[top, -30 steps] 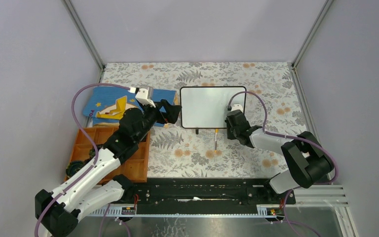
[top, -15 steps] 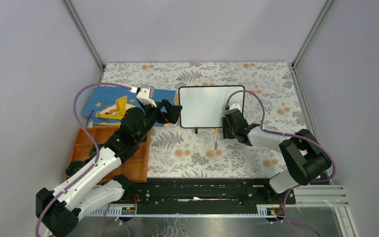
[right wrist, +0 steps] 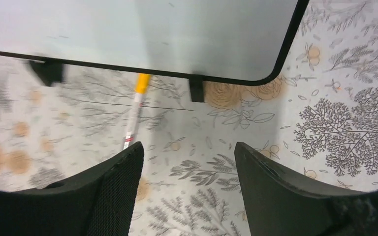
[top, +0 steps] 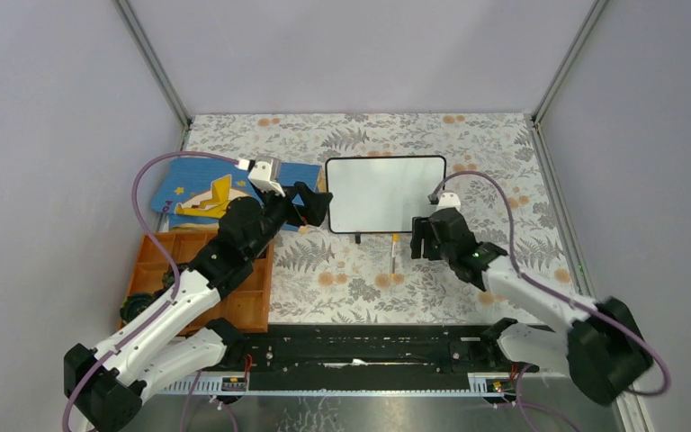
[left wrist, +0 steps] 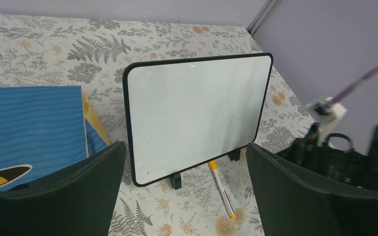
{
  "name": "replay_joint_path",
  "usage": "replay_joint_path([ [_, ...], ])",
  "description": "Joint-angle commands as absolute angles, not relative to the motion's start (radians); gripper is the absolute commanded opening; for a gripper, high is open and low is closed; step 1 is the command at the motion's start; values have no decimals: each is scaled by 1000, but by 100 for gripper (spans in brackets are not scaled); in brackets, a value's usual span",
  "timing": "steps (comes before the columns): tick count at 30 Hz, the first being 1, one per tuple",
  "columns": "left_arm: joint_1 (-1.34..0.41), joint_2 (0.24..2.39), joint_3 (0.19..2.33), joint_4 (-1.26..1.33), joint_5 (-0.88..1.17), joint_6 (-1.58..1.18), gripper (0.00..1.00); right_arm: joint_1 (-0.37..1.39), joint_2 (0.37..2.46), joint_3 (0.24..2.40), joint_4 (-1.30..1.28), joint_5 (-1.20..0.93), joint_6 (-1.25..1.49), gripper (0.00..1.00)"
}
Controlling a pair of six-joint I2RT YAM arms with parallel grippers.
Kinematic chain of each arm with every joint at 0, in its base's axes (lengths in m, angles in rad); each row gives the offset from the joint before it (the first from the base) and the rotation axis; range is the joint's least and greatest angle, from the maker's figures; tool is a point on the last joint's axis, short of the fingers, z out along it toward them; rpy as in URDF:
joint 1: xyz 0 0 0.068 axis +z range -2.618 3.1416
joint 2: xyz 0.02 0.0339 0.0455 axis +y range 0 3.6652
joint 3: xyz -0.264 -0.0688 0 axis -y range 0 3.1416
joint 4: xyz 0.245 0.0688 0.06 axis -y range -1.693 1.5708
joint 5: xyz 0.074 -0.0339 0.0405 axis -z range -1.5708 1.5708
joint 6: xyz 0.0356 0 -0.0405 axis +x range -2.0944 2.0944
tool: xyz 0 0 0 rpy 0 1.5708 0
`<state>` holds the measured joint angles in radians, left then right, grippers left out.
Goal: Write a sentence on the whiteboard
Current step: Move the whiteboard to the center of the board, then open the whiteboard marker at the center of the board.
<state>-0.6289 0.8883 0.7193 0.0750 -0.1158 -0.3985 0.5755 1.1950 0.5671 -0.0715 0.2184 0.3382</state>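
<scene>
The whiteboard (top: 384, 193) stands upright on two black feet at mid-table. Its face (left wrist: 197, 113) is blank, and the sentence is not in view. A thin marker (top: 394, 254) with a yellow cap lies on the cloth just in front of the board (right wrist: 142, 34), also seen as the marker (left wrist: 220, 188) and the marker (right wrist: 134, 118). My left gripper (top: 313, 207) hovers open at the board's left edge, its jaws wide and empty (left wrist: 184, 152). Just off the board's lower right corner, my right gripper (top: 430, 238) is open with only cloth between its fingers (right wrist: 188, 147).
A blue star-patterned book (top: 225, 193) lies left of the board, under my left arm. An orange compartment tray (top: 202, 279) sits at the near left. Grey walls close in the flower-patterned cloth (top: 360, 288) on three sides.
My right gripper has opened and drawn back from the board's lower right edge toward the near side, its arm swinging down and right. The board shifted slightly left. The left arm has not moved.
</scene>
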Motion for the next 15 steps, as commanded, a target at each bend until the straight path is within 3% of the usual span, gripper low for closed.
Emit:
replay_joint_path([
  [1, -636, 864, 716, 103, -143, -385, 99, 626, 933, 537, -148, 249, 364, 76],
  [7, -636, 871, 719, 101, -153, -376, 99, 745, 738, 574, -197, 408, 342, 81],
  [15, -637, 894, 722, 85, -203, -353, 99, 920, 940, 716, -105, 793, 290, 83],
])
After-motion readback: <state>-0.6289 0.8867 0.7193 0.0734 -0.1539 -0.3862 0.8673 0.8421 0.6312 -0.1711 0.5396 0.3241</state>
